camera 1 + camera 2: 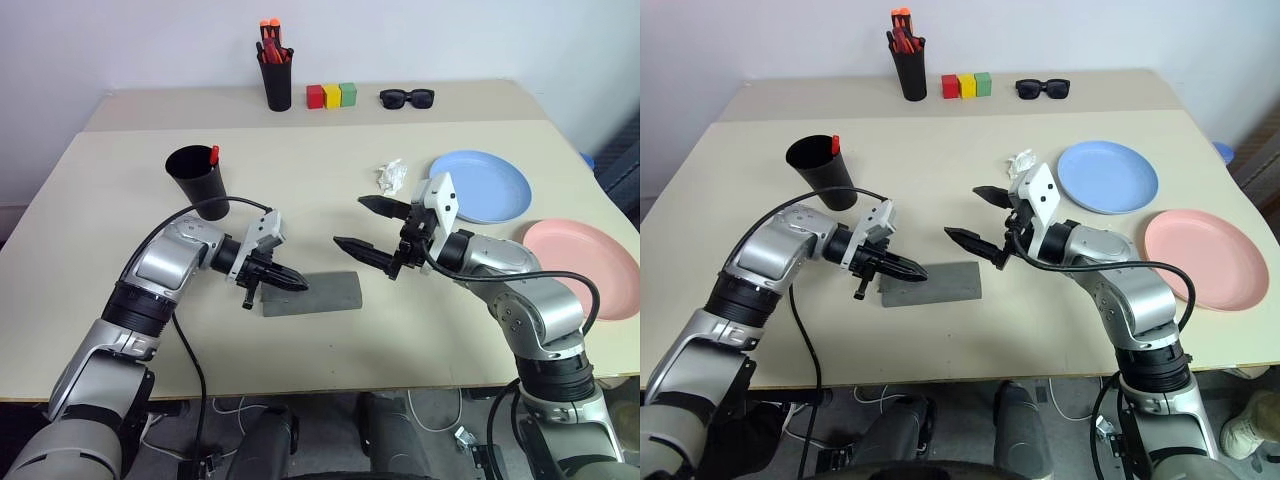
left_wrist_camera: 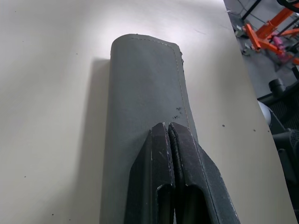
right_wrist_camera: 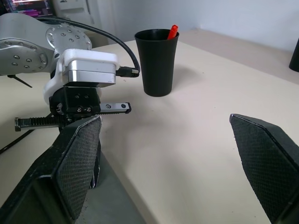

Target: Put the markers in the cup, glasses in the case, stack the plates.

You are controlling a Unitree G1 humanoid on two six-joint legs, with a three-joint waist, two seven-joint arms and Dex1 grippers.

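Observation:
The grey case (image 1: 320, 293) lies closed and flat near the table's front. My left gripper (image 1: 297, 285) is shut with nothing in it, and its tips are over the case's left end (image 2: 140, 93); I cannot tell whether they touch. My right gripper (image 1: 350, 222) hangs wide open above the table, just right of the case, holding nothing. The black cup (image 1: 198, 180) stands upright at the left with a red-tipped marker (image 1: 214, 153) poking out. The light blue plate (image 1: 480, 186) and the pink plate (image 1: 585, 265) lie apart on the right. The glasses are at the back.
At the back stand a black pen holder (image 1: 275, 75) with orange-topped markers, three coloured blocks (image 1: 332, 96) and black sunglasses (image 1: 406, 98). A crumpled white scrap (image 1: 392, 176) lies beside the blue plate.

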